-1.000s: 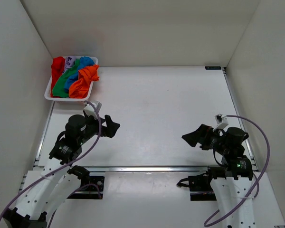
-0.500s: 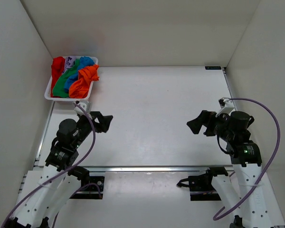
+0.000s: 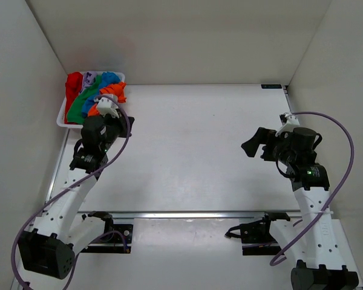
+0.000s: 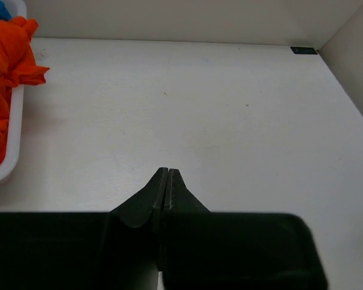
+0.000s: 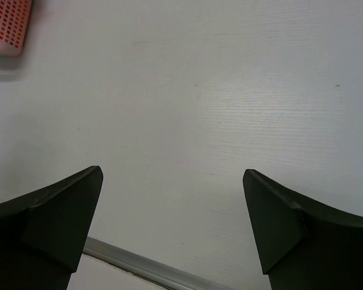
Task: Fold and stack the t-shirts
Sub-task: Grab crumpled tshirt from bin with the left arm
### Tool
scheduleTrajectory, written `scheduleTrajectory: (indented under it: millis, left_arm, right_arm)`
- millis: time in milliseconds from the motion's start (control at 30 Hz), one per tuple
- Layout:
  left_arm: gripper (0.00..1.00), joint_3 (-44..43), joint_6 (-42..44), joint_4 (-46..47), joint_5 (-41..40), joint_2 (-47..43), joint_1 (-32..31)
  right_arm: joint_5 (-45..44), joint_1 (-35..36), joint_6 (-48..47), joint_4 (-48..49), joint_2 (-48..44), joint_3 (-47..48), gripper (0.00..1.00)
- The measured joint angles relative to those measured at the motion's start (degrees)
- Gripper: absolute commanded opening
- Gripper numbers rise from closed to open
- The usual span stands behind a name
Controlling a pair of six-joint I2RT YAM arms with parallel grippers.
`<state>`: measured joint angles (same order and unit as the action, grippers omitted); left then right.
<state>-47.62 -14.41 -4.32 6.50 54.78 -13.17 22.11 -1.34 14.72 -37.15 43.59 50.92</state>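
Note:
The t-shirts lie crumpled in a white tray (image 3: 62, 118) at the far left: orange (image 3: 116, 92), green (image 3: 78, 109), red (image 3: 73, 84), blue (image 3: 109, 78) and pale lilac (image 3: 89, 77). My left gripper (image 3: 120, 122) hovers by the tray's near right corner, pointing across the table. In the left wrist view the gripper (image 4: 166, 172) is shut with nothing between its fingers, and the orange shirt (image 4: 6, 66) hangs over the tray rim (image 4: 12, 139) to its left. My right gripper (image 3: 249, 147) is open over bare table (image 5: 172, 175).
White walls close in the table on the left, back and right. A small black tag (image 3: 271, 86) sits at the far right corner. A metal rail (image 3: 193, 214) runs along the near edge. The tray's perforated wall (image 5: 6, 24) shows red at the right wrist view's top left.
My left arm swung away from the table's near side up to the tray's corner, and its jaws closed. My right arm shifted slightly right and further out, still open.

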Motion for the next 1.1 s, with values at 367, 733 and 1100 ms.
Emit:
scheduleTrajectory:
  millis: [367,733,1100]
  left_arm:
    - [0.5,-5.3,0.5,1.6,0.4,8.8,2.5]
    - [0.48,-20.3,-1.1,1.5,-5.5,30.3,8.5]
    - [0.79,-34.3,-1.5,-2.4,-14.1,50.0,13.4]
  right_arm:
    - [-0.1,-1.1,-1.5,1.5,4.4,1.0,0.46]
    - [0.2,-1.0,-1.4,4.4,6.4,0.9,0.58]
    - [3.5,-1.5,0.5,8.5,9.8,-2.2,0.58]
